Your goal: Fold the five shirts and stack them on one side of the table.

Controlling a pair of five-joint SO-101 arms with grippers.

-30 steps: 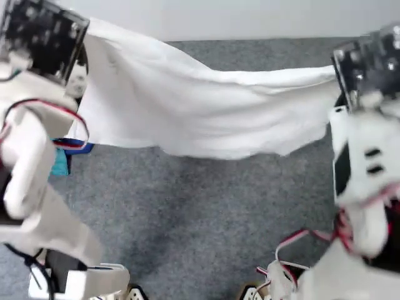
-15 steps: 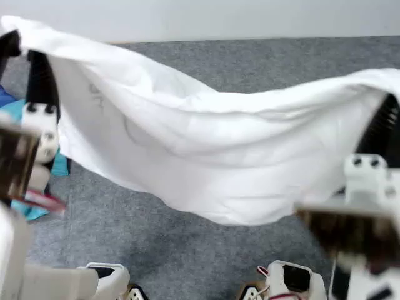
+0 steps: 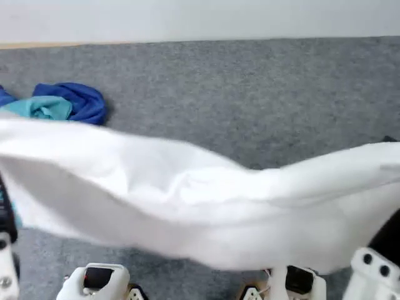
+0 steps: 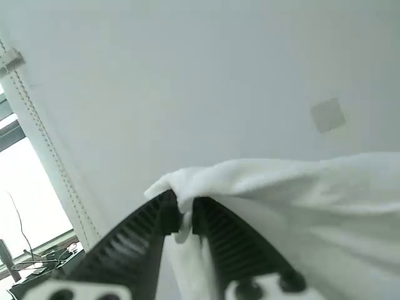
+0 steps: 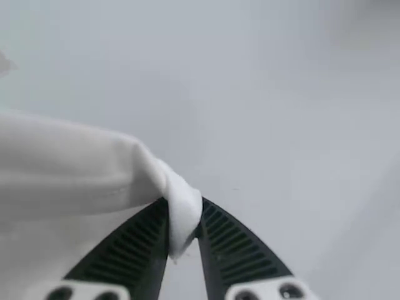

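A white shirt [image 3: 200, 200] hangs stretched across the near side of the grey table [image 3: 250, 94], held up in the air at both ends. My left gripper [image 4: 181, 215] is shut on one bunched corner of the white shirt [image 4: 281, 187], pointing up toward a pale wall. My right gripper [image 5: 184, 225] is shut on the other corner of the white shirt [image 5: 75, 169]. A crumpled blue shirt [image 3: 72, 100] and a teal shirt [image 3: 37, 107] lie together at the table's far left.
The arm bases [image 3: 97, 281] [image 3: 294, 284] stand at the near edge under the cloth. A pale wall [image 3: 200, 19] runs along the table's far edge. Bare grey table surface lies beyond the shirt.
Both arms have swung the white shirt from the far side of the table up and toward the near edge. The blue and teal shirts at the far left are now uncovered.
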